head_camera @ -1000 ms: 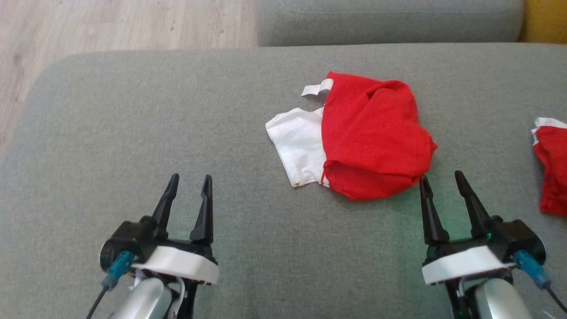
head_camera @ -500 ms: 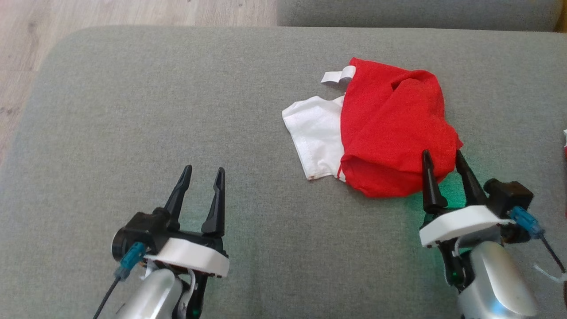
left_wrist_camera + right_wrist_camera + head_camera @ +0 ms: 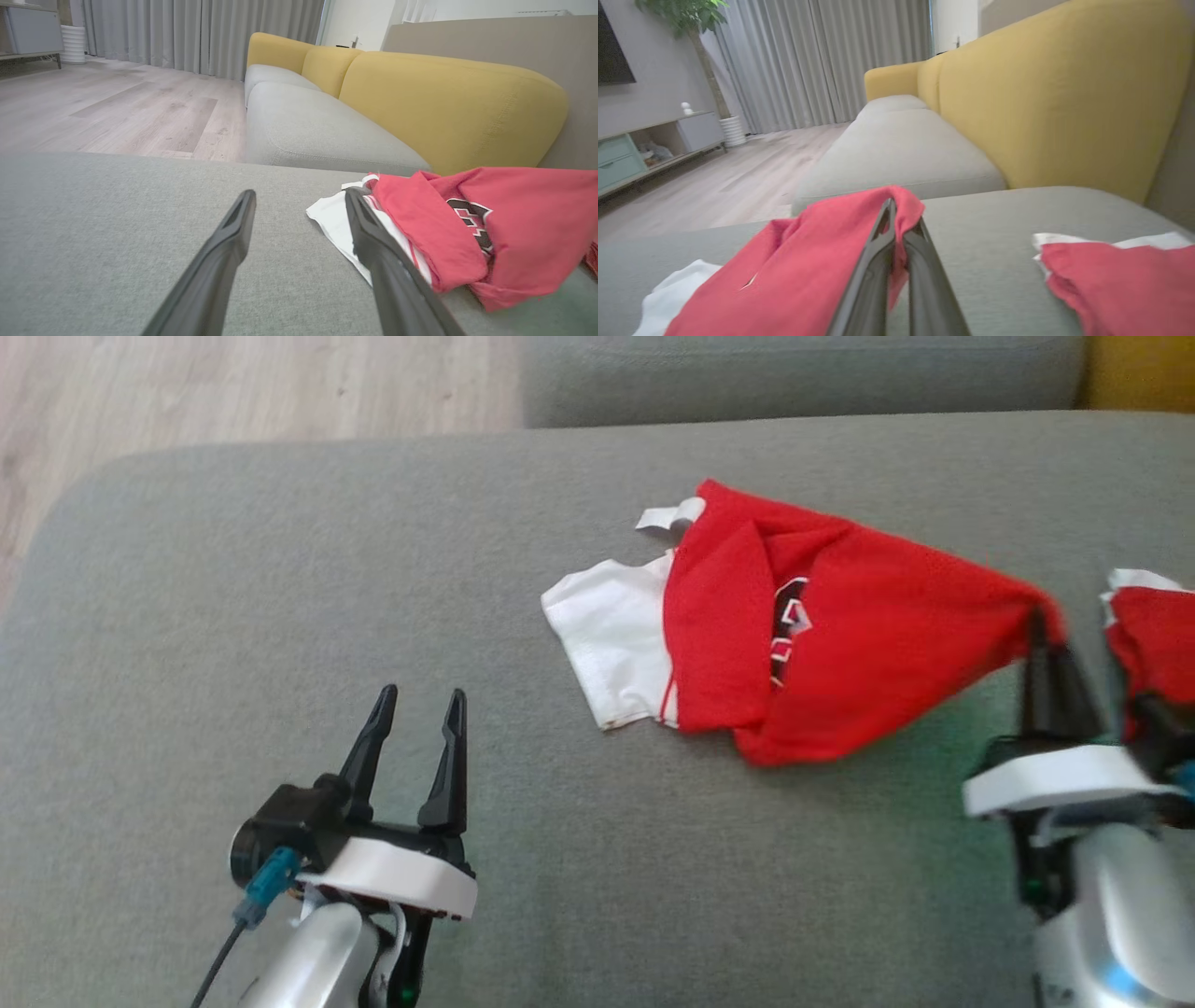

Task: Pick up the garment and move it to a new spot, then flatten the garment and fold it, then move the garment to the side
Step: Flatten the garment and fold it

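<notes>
Pickup begun, the rest ahead

Garment [image 3: 840,653] lies right of the middle of the grey cushion [image 3: 280,616], most of it down on the fabric, its white part to the left. My right hand [image 3: 1038,621] is closed on the garment's right corner, fingers pinched together with red cloth bunched over the tips, and that corner is lifted off the cushion into a stretched peak. My left hand [image 3: 420,695] hangs near and left of the garment, well apart from it, fingers spread and holding nothing.

I judge only the first grasp made. The garment has not left its spot, so the carry to a new place, the flattening, the fold and the move to the side all remain. Another red and white garment [image 3: 1153,635] sits just right of my right hand, and I would keep clear of it.

Half a second ago my right hand stood open at the garment's near right edge. Since then it has shut and drawn the cloth right and up, opening the heap so a black and white print [image 3: 789,630] shows. My left hand has stayed open.
</notes>
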Robot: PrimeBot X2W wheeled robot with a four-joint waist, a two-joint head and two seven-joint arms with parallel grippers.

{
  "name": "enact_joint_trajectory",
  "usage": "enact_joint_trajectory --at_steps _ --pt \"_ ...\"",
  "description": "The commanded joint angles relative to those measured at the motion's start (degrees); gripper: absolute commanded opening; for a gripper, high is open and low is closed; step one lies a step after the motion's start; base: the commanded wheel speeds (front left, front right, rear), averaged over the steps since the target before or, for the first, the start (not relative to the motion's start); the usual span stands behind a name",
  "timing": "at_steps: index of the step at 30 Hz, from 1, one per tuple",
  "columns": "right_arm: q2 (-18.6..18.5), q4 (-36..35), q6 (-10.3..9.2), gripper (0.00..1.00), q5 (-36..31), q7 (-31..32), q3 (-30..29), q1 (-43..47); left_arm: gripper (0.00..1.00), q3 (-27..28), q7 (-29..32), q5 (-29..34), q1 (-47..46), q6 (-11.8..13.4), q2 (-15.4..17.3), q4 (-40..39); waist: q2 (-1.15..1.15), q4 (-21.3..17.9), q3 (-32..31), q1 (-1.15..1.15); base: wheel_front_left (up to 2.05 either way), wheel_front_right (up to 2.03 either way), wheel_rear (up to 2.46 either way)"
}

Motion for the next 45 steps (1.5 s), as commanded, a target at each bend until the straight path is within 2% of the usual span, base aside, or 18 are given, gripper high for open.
enact_joint_trajectory --at_steps 1,7,8,9,12,15,23,30,34,36,41,45 --pt "-0.5 -3.2 -0.05 0.00 -1.5 0.6 -0.4 0.0 1.00 2.4 -0.5 0.4 -0.7 -0.1 0.4 -1.3 0.00 -1.1 -1.0 0.00 0.00 0.00 0.00" --pt "-0.5 -8.1 -0.05 0.00 -5.1 5.4 -7.4 3.7 1.00 2.7 -0.5 0.7 -0.3 -0.5 0.1 -1.2 0.00 -2.6 -1.6 0.00 0.00 0.00 0.00" --pt "-0.5 -8.5 -0.05 0.44 -5.6 5.9 -8.0 4.0 1.00 2.7 -0.5 0.7 -0.3 -0.6 0.1 -1.1 0.00 -2.7 -1.6 0.00 0.00 0.00 0.00" --pt "-0.4 -8.7 -0.05 1.00 -6.1 6.4 -8.4 4.3 1.00 2.8 -0.5 0.8 -0.3 -0.7 0.1 -1.0 0.00 -2.9 -1.7 0.00 0.00 0.00 0.00" --pt "-0.3 -9.7 -0.05 1.00 -7.4 5.8 -8.7 4.4 1.00 2.9 -0.5 0.9 -0.4 -0.8 0.2 -0.8 0.00 -3.5 -1.7 0.00 0.00 0.00 0.00" --pt "-0.3 -10.2 -0.05 1.00 -6.0 4.9 -7.5 4.3 1.00 3.0 -0.5 0.9 -0.6 -0.9 0.3 -0.7 0.00 -4.0 -1.7 0.00 0.00 0.00 0.00" --pt "-0.3 -14.3 -0.05 1.00 0.6 0.5 4.7 9.7 1.00 3.4 -0.5 0.8 -1.6 -0.9 0.8 -0.4 0.00 -7.0 -1.3 0.00 0.00 0.00 0.00" --pt "-0.3 -15.0 -0.05 1.00 3.4 -0.8 8.1 11.8 1.00 2.0 1.6 1.6 -3.9 -1.1 1.0 0.7 0.00 -9.4 0.6 0.00 0.00 0.00 0.00" --pt "-0.3 -15.4 -0.05 1.00 3.1 -0.9 7.9 10.7 1.00 -0.2 5.9 2.7 -7.2 -1.8 1.2 2.8 0.00 -10.5 1.9 0.00 0.00 0.00 0.00" --pt "-0.3 -15.5 -0.05 1.00 3.1 -0.9 8.1 10.2 1.00 -0.9 9.9 3.1 -9.2 -0.7 1.1 5.5 0.00 -11.4 2.6 0.00 0.00 0.00 0.00" --pt "-0.3 -15.2 -0.05 1.00 4.0 -1.0 9.1 9.3 1.00 -2.2 18.4 2.5 -14.4 -0.7 -0.1 11.8 0.00 -13.9 4.5 0.00 0.00 0.00 0.00" --pt "-0.3 -15.6 -0.05 1.00 4.4 -1.0 9.5 9.1 1.00 -3.3 22.6 2.4 -17.5 -1.2 -0.4 16.2 0.00 -15.3 5.9 0.00 0.00 0.00 0.00"
